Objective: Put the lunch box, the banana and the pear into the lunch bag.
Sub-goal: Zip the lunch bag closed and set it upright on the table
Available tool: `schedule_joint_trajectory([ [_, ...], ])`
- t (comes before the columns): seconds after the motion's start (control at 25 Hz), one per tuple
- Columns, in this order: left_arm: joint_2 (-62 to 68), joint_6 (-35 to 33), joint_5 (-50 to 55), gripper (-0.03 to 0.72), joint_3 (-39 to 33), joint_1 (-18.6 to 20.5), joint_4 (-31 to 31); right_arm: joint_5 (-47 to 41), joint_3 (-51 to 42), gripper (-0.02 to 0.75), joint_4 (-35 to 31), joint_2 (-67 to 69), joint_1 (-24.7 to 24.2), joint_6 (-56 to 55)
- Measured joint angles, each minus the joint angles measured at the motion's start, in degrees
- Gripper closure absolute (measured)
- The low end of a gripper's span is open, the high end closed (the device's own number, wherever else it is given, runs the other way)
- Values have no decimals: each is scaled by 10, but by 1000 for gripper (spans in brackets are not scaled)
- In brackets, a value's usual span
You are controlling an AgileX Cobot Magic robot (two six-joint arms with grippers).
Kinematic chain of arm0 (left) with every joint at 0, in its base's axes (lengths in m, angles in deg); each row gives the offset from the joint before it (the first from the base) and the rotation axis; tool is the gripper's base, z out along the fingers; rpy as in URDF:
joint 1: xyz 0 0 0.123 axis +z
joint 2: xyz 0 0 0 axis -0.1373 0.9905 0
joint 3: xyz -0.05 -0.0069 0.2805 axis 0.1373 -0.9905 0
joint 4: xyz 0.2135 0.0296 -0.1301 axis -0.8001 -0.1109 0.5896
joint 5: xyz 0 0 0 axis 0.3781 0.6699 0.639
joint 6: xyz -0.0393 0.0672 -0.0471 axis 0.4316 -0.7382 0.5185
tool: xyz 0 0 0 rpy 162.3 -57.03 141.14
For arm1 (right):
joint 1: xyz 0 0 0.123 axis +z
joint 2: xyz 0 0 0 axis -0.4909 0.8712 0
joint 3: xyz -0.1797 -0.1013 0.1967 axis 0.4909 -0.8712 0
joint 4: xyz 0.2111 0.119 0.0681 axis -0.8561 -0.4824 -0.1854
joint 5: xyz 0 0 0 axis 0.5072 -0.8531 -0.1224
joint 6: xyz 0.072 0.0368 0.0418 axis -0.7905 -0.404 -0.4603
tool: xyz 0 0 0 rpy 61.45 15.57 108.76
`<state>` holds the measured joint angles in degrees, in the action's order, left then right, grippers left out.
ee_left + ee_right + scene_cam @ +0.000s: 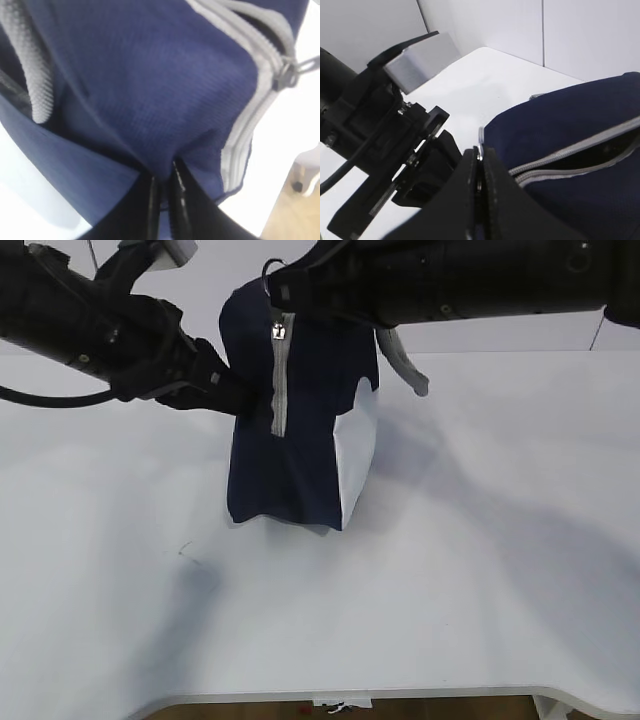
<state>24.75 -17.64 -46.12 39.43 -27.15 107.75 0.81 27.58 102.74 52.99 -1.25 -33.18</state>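
Lunch bag (pixel 300 440): dark navy, held up above the white bench (pixel 480 570) by both grippers a little left of centre in the exterior view; top face tipped toward the camera, white side panel (pixel 357 450) on its right.
Zipper (pixel 279 380): grey, ran down the middle of the facing panel; right wrist view showed its teeth parted along a stretch, dark gap between them.
Zipper slider (pixel 279 330): small metal piece near the top of the zipper line.
Ring pull (pixel 270 278): round metal ring at the bag's top edge, against the tip of the right end effector.
Rope handle (pixel 405 365): grey, hung off the right rear of the bag under the right arm.
Left end effector (pixel 166 192): fingers pressed together on a fold of navy fabric on the bag's left side, just left of the zipper; fabric bunched into the pinch.
Right end effector (pixel 479 175): fingers closed at the bag's upper edge, a thin bit of metal visible between the tips; reached in from the right across the top of the bag.
Left arm (pixel 100 335): black, came in from the upper left, tip touching the bag at mid-height.
Lunch box, banana, pear: not visible in any view.
Bench edge: front rim curved, floor visible below it.
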Motion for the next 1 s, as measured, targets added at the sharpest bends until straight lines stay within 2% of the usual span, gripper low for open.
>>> schedule_joint_trajectory([
  [0.28, -15, -1, 34, 692, 0, -2, -93, 2, 0, 748, 2, 0, 0, 0],
  [0.44, -33, -1, 57, 693, 0, 3, -124, -4, 0, 748, 2, 0, 1, 0],
  [1.0, -55, -1, 132, 694, 0, 9, -167, -56, 16, 748, 2, 0, 3, 0],
])
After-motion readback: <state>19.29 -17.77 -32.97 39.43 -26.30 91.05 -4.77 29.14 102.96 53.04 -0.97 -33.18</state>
